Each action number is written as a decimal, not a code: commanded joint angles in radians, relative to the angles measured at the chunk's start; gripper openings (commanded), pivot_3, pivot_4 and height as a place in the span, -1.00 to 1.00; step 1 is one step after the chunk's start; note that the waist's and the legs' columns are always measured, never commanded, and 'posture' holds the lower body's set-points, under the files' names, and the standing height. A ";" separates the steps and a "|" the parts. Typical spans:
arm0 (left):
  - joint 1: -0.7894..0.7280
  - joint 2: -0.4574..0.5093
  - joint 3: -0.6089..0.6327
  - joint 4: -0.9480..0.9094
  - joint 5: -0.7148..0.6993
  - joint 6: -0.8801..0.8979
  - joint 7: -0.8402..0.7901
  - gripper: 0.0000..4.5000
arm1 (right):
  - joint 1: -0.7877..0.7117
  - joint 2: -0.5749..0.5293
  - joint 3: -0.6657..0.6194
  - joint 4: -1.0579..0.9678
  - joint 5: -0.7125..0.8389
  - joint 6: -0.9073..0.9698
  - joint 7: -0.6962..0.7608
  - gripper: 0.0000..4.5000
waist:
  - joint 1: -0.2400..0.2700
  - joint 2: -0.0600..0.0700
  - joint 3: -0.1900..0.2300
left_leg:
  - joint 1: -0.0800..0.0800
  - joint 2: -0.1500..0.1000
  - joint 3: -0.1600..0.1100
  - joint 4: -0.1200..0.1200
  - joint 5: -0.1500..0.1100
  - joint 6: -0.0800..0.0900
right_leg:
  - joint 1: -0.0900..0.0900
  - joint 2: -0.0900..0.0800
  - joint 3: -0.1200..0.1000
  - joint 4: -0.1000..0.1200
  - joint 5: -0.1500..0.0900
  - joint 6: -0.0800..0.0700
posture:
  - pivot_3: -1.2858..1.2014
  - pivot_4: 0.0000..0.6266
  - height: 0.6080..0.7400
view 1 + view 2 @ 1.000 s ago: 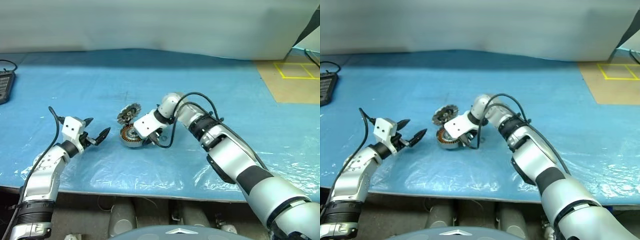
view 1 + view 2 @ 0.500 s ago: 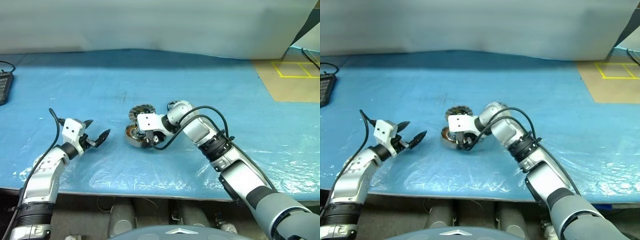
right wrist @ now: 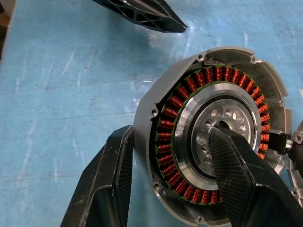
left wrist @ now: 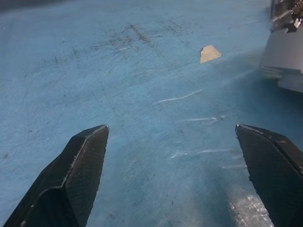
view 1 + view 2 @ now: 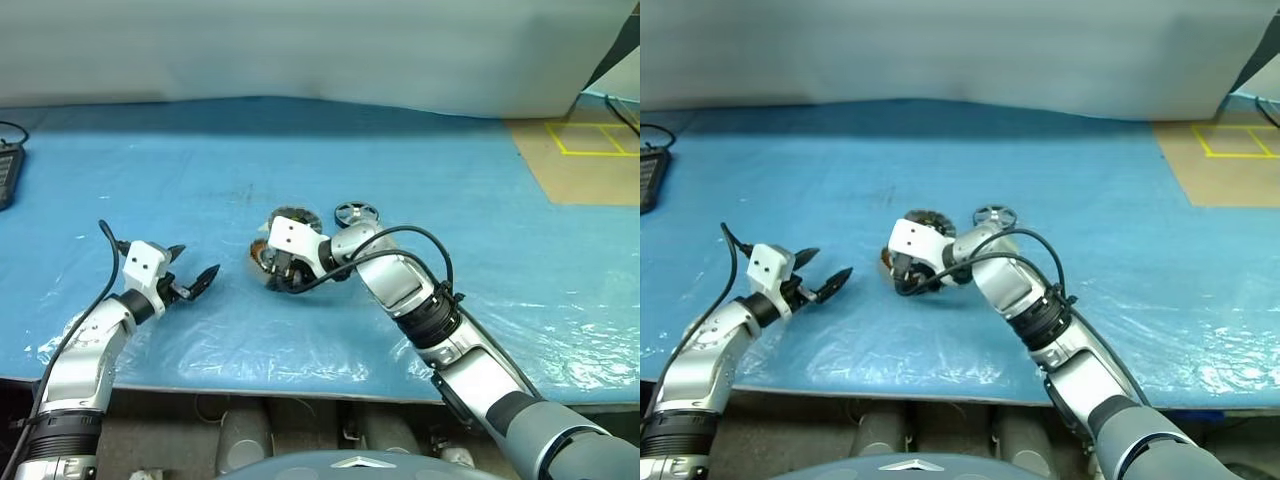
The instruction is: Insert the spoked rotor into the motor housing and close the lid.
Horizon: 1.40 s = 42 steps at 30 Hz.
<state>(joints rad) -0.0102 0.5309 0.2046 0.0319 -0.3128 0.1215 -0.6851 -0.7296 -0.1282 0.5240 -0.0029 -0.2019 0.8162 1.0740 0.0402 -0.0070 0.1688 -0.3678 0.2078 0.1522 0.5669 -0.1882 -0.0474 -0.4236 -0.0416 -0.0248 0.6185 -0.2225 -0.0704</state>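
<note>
Your right claw (image 3: 170,189) has rolled over and now pinches the motor housing (image 3: 210,137) wall, tilting it on the bench (image 5: 450,170). Spoked rotor (image 5: 356,212) waits just behind, uninserted. Left claw (image 5: 192,268) hangs wide, empty.

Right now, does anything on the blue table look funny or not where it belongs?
Yes. The motor housing sits open, its copper windings bare, with the right hand gripping its wall. The spoked rotor lies apart on the blue sheet, not inside.
</note>
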 commanded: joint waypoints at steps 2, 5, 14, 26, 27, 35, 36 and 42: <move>0.018 0.017 0.022 -0.047 -0.007 0.004 0.001 1.00 | -0.014 0.012 0.011 -0.087 0.058 0.031 -0.024 -0.08 | 0.002 0.000 0.000 | 0.000 0.000 0.000 0.000 0.000 0.000 | 0.000 0.000 0.000 0.000 0.000 0.000 | 0.03 -0.52 1.00; 0.026 0.017 0.025 -0.060 -0.007 0.010 0.007 1.00 | -0.012 0.011 0.034 -0.078 0.076 0.029 -0.036 -0.08 | 0.003 0.000 0.000 | 0.000 0.000 0.000 0.000 0.000 0.000 | 0.000 0.000 0.000 0.000 0.000 0.000 | 0.03 -0.52 1.00; 0.048 0.027 0.047 -0.078 -0.011 0.013 0.017 1.00 | -0.045 -0.014 0.051 -0.044 0.124 0.002 -0.040 0.50 | 0.002 0.000 0.000 | 0.001 0.000 0.000 0.000 0.000 0.000 | 0.000 0.000 0.000 0.000 0.000 0.000 | 0.03 -0.52 1.00; -0.034 0.022 0.015 -0.018 0.000 0.003 -0.010 1.00 | -0.133 -0.103 -0.134 -0.180 0.366 0.186 -0.011 0.79 | 0.008 0.000 0.000 | 0.001 -0.001 0.000 0.001 0.000 0.000 | 0.001 0.000 0.001 0.001 0.000 0.001 | 0.03 -0.52 1.00; -0.043 0.023 0.012 -0.012 -0.002 0.004 -0.018 1.00 | -0.126 -0.128 -0.141 -0.194 0.384 0.194 -0.005 0.79 | 0.008 0.000 0.000 | 0.001 -0.001 0.000 0.001 0.000 0.000 | 0.001 0.000 0.001 0.001 0.000 0.001 | 0.03 -0.52 1.00; -0.073 0.036 0.001 0.017 -0.020 0.005 -0.095 1.00 | 0.021 -0.308 -0.228 -0.131 0.440 -0.137 0.056 0.79 | 0.012 0.000 0.000 | 0.001 -0.001 0.001 0.003 0.000 0.000 | 0.001 0.000 0.001 0.002 0.000 0.001 | 0.03 -0.52 1.00; -0.070 0.038 0.003 0.017 -0.023 0.004 -0.105 1.00 | 0.051 -0.284 -0.273 -0.084 0.482 -0.209 0.078 0.79 | 0.009 0.000 0.000 | 0.001 -0.001 0.001 0.003 0.000 0.000 | 0.001 0.000 0.001 0.002 0.000 0.001 | 0.03 -0.52 1.00; -0.036 0.074 0.041 0.024 -0.030 -0.015 -0.146 1.00 | 0.109 -0.238 -0.322 0.235 0.440 -0.523 0.056 0.79 | 0.002 0.000 0.000 | 0.001 -0.001 0.002 0.005 0.000 0.000 | 0.001 0.000 0.001 0.004 0.000 0.000 | 0.03 -0.52 1.00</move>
<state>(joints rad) -0.0552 0.5848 0.2027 0.0660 -0.3320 0.1290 -0.8231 -0.6251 -0.3807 0.2284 0.1888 0.2414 0.3828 1.1421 0.0420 -0.0074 0.1686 -0.3673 0.2065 0.1547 0.5727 -0.1881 -0.0472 -0.4223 -0.0416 -0.0240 0.6227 -0.2223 -0.0704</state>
